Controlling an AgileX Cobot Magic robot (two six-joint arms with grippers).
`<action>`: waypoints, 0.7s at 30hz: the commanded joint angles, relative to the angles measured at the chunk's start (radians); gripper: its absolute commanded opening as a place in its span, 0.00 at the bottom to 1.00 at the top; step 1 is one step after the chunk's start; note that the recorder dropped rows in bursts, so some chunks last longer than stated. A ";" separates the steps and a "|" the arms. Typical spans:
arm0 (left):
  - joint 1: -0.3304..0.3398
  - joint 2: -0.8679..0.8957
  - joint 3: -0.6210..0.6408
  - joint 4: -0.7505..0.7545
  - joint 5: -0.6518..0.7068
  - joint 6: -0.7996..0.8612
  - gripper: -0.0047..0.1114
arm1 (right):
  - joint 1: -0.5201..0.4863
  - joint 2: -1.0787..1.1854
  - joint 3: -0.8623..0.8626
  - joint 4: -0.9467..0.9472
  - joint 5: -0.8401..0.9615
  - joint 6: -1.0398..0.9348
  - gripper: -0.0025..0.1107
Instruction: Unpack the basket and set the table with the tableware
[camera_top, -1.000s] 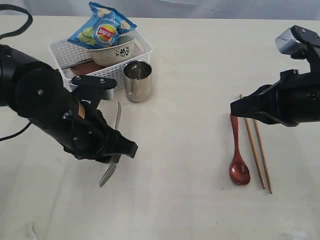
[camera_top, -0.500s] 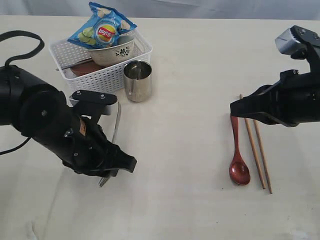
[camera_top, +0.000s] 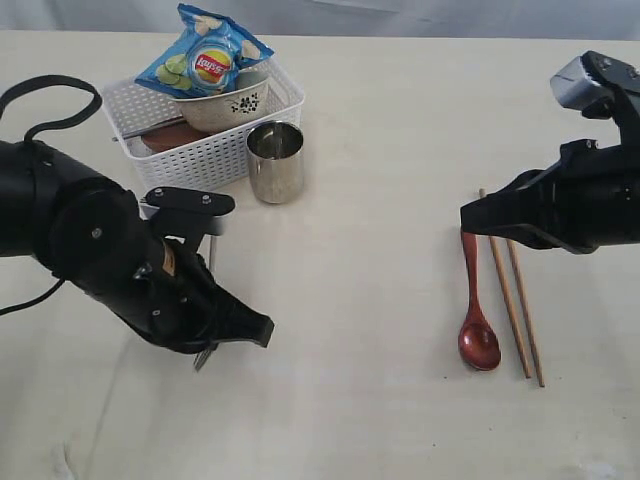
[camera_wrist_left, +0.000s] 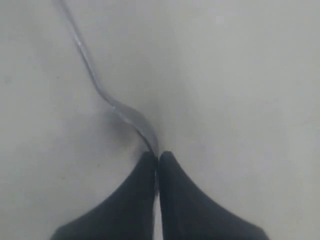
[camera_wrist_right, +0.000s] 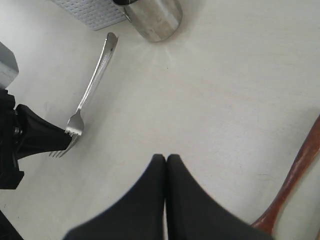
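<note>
The fork (camera_wrist_right: 94, 87) was held at its tine end by the clamped left gripper (camera_wrist_left: 158, 156), low on the table (camera_top: 370, 420) near the cup (camera_top: 275, 160). The right gripper (camera_wrist_right: 166, 159) was closed on nothing. Grasping seemed to be in hand, and moving the fork was called for next.

Bright even light, soft shadows; the fork (camera_wrist_left: 131, 116) blurs close-up.

We see one blue Lay's chip bag (camera_top: 207, 52), printed with green cucumber slices, lying tilted at the back, left of centre.
</note>
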 joint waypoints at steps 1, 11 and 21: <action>-0.004 0.000 0.004 -0.010 0.013 -0.018 0.04 | -0.005 -0.004 0.004 0.003 0.008 -0.005 0.02; -0.014 -0.056 -0.044 0.068 0.213 -0.156 0.04 | -0.005 -0.004 0.004 0.003 0.010 -0.009 0.02; -0.197 0.044 -0.210 0.440 0.446 -0.567 0.04 | -0.005 -0.004 0.004 0.003 0.010 -0.011 0.02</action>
